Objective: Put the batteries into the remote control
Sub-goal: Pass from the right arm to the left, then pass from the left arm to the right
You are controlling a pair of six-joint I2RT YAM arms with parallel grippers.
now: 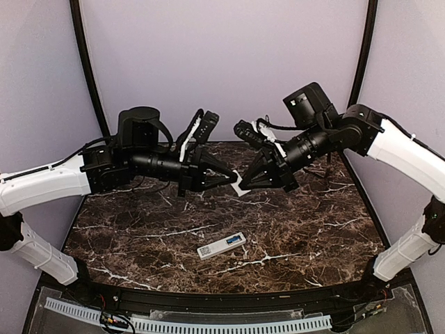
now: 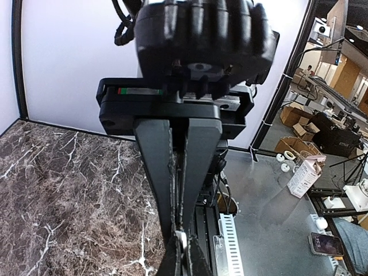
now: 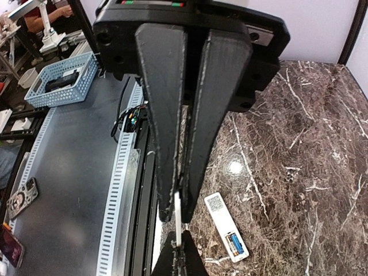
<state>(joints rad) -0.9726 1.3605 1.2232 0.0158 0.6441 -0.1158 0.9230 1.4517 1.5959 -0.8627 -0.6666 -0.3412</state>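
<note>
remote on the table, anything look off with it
Yes. The remote lies with its battery bay uncovered, a blue battery showing. The white cover plate is up in the air, pinched by the left hand and the right hand together.

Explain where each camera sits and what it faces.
Top external: fixed above and behind, facing down at the table; left arm, right arm show.
Left wrist: on left arm, facing along the left end effector toward the table's near edge.
Right wrist: on right arm, facing down the right end effector at the remote control.
Shared: top and right wrist see the remote control.
</note>
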